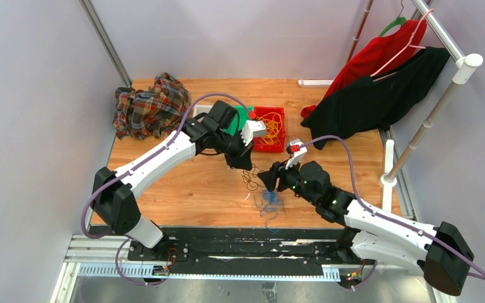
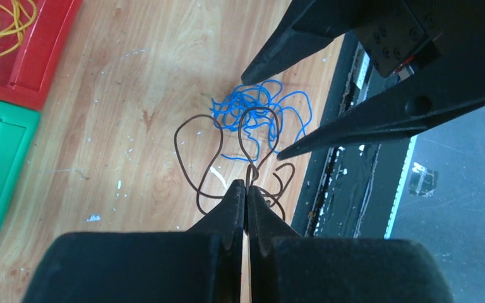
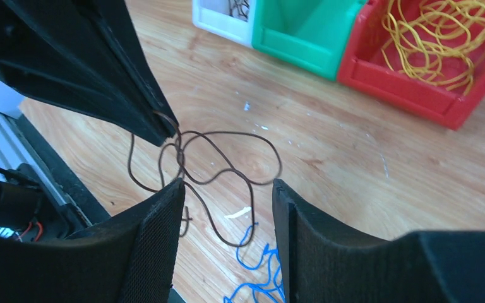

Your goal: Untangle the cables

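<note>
My left gripper (image 1: 242,165) is shut on a dark thin cable (image 1: 251,180) and holds its loops above the wooden table. In the left wrist view the shut tips (image 2: 247,184) pinch the dark cable (image 2: 186,164), which hangs over a blue cable bunch (image 2: 252,107) lying on the table. My right gripper (image 1: 266,180) is open, right beside the dark cable. In the right wrist view its open gripper (image 3: 227,186) has the dark loops (image 3: 227,134) just ahead of it and the blue cable (image 3: 252,278) below. Yellow cable (image 3: 442,38) lies in a red bin (image 3: 417,95).
A red bin (image 1: 278,145), a green bin (image 1: 241,115) and a white bin (image 3: 218,19) stand in a row behind the grippers. A plaid cloth (image 1: 148,104) lies at the back left. Red and black garments (image 1: 379,82) hang on a rack at the right.
</note>
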Controlling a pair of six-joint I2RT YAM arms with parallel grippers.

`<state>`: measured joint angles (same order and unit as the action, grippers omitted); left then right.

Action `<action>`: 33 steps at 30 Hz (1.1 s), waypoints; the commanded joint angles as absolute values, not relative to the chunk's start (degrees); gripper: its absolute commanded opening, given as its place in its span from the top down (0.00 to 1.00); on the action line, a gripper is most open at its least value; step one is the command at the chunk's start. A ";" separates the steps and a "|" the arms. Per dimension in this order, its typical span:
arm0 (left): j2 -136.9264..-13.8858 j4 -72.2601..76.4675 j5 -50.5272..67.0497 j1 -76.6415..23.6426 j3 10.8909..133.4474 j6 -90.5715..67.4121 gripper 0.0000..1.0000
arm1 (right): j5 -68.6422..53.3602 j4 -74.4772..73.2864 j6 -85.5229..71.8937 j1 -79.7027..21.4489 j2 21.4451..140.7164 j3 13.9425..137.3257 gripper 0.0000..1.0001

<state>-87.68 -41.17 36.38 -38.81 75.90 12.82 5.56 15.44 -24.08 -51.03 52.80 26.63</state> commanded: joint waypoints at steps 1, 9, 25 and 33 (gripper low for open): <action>-86.79 -46.05 39.98 -39.02 79.44 14.90 0.99 | 5.59 19.58 -22.00 -52.95 54.16 29.62 0.46; -85.99 -52.56 46.87 -39.02 84.24 17.47 0.99 | 7.69 23.00 -22.00 -53.38 60.97 31.83 0.49; -87.08 -55.01 47.35 -19.36 102.96 19.47 1.00 | 11.99 22.93 -28.48 -53.20 63.23 21.61 0.63; -92.61 -52.50 31.01 -16.15 104.90 26.97 0.99 | 15.45 17.44 -29.75 -53.09 55.20 18.11 0.59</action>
